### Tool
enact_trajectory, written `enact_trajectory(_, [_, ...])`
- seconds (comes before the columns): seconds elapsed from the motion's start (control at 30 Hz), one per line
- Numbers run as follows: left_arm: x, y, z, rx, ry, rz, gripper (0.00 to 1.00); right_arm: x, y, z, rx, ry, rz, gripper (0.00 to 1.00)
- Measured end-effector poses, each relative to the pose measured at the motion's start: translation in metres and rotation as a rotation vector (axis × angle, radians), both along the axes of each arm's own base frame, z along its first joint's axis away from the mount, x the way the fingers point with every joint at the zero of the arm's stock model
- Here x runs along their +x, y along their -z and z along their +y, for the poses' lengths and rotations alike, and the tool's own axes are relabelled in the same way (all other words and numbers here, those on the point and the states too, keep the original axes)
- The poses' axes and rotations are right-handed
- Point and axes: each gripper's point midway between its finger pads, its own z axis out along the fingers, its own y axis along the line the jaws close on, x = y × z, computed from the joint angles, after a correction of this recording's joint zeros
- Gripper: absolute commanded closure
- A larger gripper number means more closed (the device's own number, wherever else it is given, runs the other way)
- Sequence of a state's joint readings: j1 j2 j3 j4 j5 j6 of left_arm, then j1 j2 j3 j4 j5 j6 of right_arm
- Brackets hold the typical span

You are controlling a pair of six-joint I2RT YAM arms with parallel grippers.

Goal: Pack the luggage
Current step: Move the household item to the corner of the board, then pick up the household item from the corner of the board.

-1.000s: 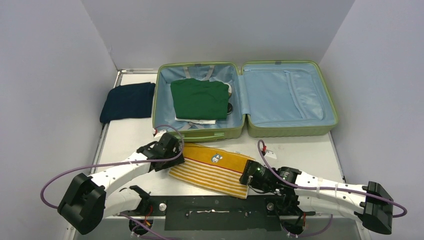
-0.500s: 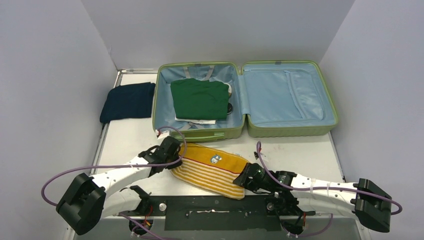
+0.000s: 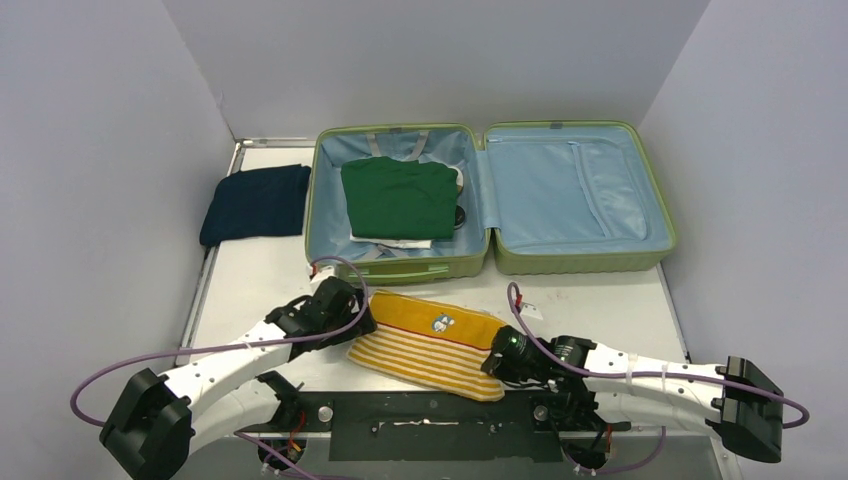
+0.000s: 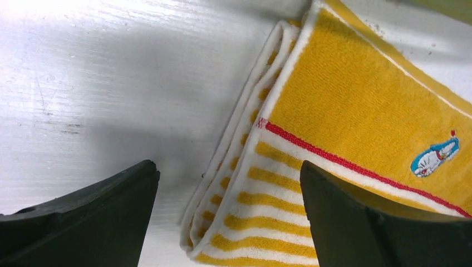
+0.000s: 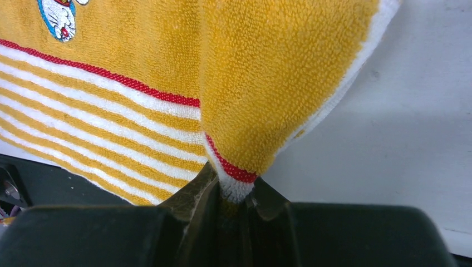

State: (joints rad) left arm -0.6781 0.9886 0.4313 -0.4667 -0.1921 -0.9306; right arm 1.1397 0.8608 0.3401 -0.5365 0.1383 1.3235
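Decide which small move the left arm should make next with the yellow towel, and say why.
Probably close the left gripper: its jaws stand open astride the towel's folded edge, while the right gripper pinches the opposite corner. With both ends held, the towel could be lifted towards the open suitcase.

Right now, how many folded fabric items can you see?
4: a green garment and a white cloth peeking out beneath it in the left half of the luggage, a navy bundle on the table left of it, and the yellow striped towel at the near edge. More may lie hidden beneath the green one.
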Motion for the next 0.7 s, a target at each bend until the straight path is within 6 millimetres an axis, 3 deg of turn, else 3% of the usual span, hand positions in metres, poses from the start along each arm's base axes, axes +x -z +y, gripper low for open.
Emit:
enact_trajectory(0.13, [0.002,0.002,-0.003,0.013,0.022,0.012,0.03,-0.001,0.000,-0.005,-0.014,-0.012,-0.005,1.00])
enact_trajectory(0.2, [0.004,0.003,-0.008,0.027,0.047,0.020,0.08,-0.002,0.000,-0.007,-0.023,-0.022,-0.007,1.00])
enact_trajectory(0.53, [0.010,0.008,-0.053,0.004,0.198,-0.033,0.62,-0.003,0.000,-0.010,-0.036,-0.042,-0.014,1.00])
enact_trajectory(0.6, [0.009,0.010,-0.057,-0.012,0.207,-0.040,0.80,-0.003,0.000,-0.010,-0.037,-0.045,-0.015,1.00])
enact_trajectory(0.63, [0.009,0.011,-0.058,-0.021,0.207,-0.041,0.96,-0.003,0.000,-0.010,-0.037,-0.046,-0.016,1.00])
enact_trajectory(0.7, [0.007,0.012,-0.060,-0.043,0.210,-0.040,1.00,-0.003,0.000,-0.010,-0.037,-0.048,-0.016,1.00])
